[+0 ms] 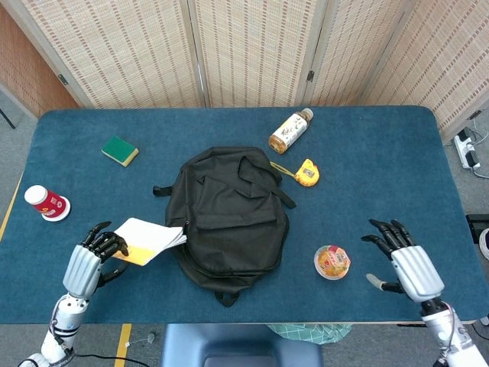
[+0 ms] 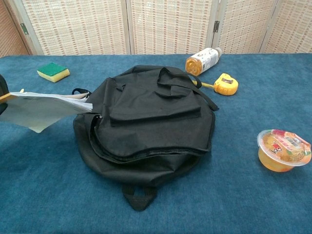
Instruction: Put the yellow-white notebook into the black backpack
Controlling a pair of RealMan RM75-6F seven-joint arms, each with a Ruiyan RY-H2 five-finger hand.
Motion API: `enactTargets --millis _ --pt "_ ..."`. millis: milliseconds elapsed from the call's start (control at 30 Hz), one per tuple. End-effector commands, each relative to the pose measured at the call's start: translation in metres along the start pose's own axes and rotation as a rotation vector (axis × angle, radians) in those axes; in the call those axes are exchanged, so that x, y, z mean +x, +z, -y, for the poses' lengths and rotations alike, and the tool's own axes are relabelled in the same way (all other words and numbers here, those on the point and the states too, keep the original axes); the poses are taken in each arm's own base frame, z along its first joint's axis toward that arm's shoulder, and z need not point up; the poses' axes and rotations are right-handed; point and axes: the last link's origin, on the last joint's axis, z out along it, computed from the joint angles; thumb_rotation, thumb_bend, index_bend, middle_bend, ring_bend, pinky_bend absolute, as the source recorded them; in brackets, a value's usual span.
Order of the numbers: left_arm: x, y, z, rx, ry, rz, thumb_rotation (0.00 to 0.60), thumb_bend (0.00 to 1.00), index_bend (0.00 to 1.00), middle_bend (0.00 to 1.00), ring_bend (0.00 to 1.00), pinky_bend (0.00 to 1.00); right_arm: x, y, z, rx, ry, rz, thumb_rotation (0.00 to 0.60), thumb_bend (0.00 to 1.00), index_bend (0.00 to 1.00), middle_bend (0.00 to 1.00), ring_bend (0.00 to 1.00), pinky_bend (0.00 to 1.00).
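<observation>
The left hand (image 1: 90,256) hovers over the near-left part of the blue tabletop (image 1: 367,168), its dark fingers curled around the outer edge of the yellow-white notebook (image 1: 145,240). The notebook is lifted off the cloth, nearly level and sagging a little; its far edge, on the side away from the hand, meets the open side of the black backpack (image 1: 229,214), and I cannot tell whether any of it is already inside. From the chest view only the notebook's pale pages (image 2: 44,106) show, reaching to the bag's zipper edge (image 2: 97,119).

The right hand (image 1: 403,258) floats over the near-right tabletop with its fingers spread and nothing in it. Just beside it, toward the backpack, sits a sealed fruit jelly cup (image 1: 332,261).

Beyond the left hand, well apart, stands a red paper cup (image 1: 47,202), and farther still a green-and-yellow sponge (image 1: 120,151). On the backpack's far side lie a yellow tape measure (image 1: 306,173) and a drink bottle (image 1: 290,131) tipped on its side.
</observation>
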Motion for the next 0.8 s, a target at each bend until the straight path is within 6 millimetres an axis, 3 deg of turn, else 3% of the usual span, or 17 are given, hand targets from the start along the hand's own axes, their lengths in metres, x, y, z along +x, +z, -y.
enactTargets --millis 33,300,800 --pt "0.007 0.001 -0.002 -0.027 0.025 -0.021 0.600 0.48 0.74 0.56 0.44 0.26 -0.013 0.023 0.025 0.078 -0.008 0.070 0.600 0.24 0.30 0.12 0.10 0.01" --pt "0.022 0.005 -0.010 -0.090 0.070 -0.071 0.600 0.48 0.74 0.56 0.44 0.26 -0.042 0.069 0.068 0.190 0.001 0.202 0.600 0.23 0.30 0.12 0.10 0.01" --pt "0.029 0.011 -0.021 -0.150 0.089 -0.087 0.600 0.48 0.74 0.57 0.44 0.26 -0.078 0.131 0.118 0.275 -0.012 0.315 0.600 0.24 0.30 0.12 0.11 0.01"
